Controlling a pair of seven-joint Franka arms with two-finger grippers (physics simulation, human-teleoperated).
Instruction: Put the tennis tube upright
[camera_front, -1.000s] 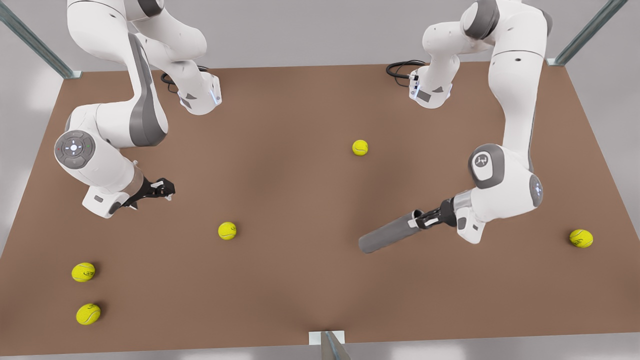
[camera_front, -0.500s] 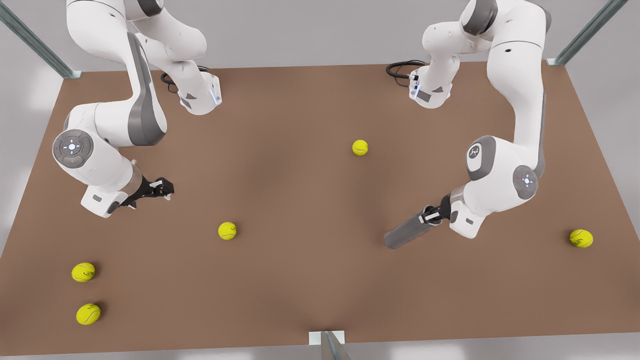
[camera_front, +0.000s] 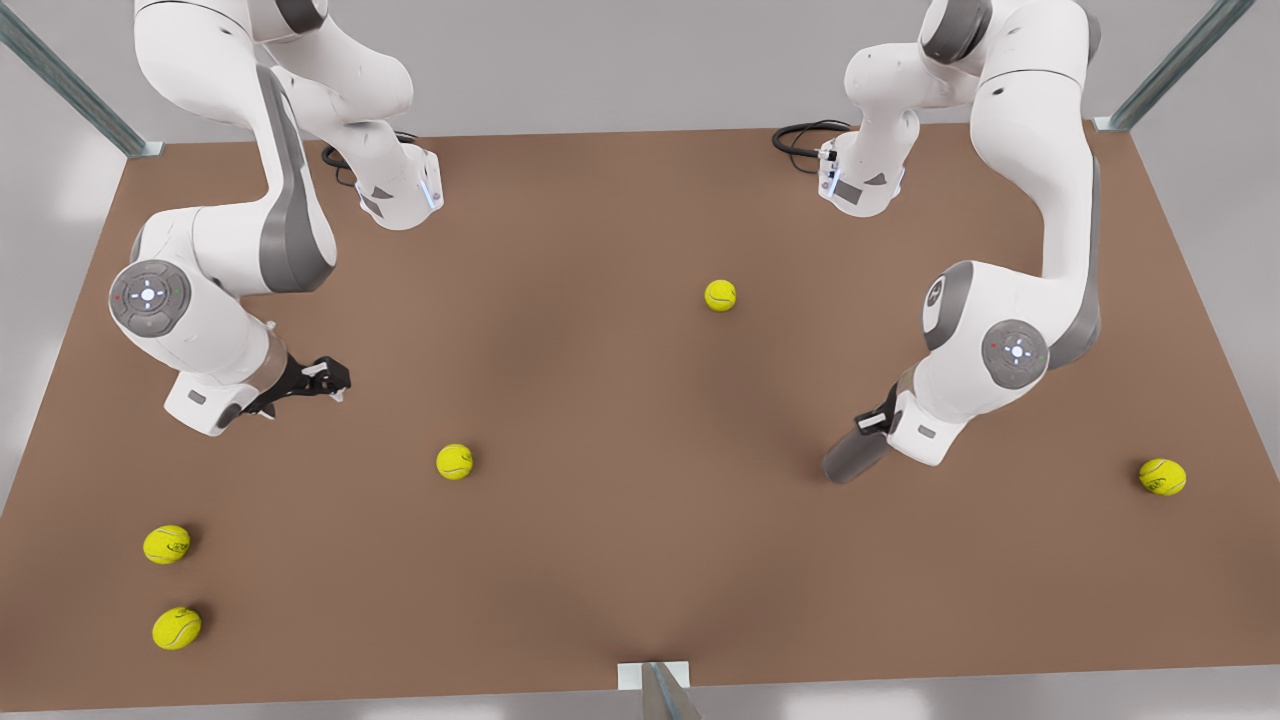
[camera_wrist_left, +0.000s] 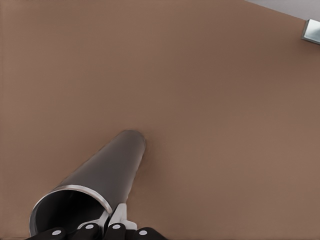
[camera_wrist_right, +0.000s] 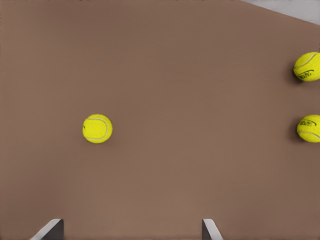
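Left hand (camera_front: 872, 424) clenched on rim end of tennis tube (camera_front: 852, 459), around 4 o'clock on counter (camera_front: 600, 400), tilted steeply, far end near surface. Mid-tilt step, I reckon; next: finish rotating vertical, seat base, let go. Right hand (camera_front: 335, 377) waits around 9 o'clock, fingers apart.

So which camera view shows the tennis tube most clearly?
The left wrist view: the tennis tube shows along its length, with its lighter open rim by the left tool shut on it. The front view shows just a short grey end below the arm. The right tool waits, open.
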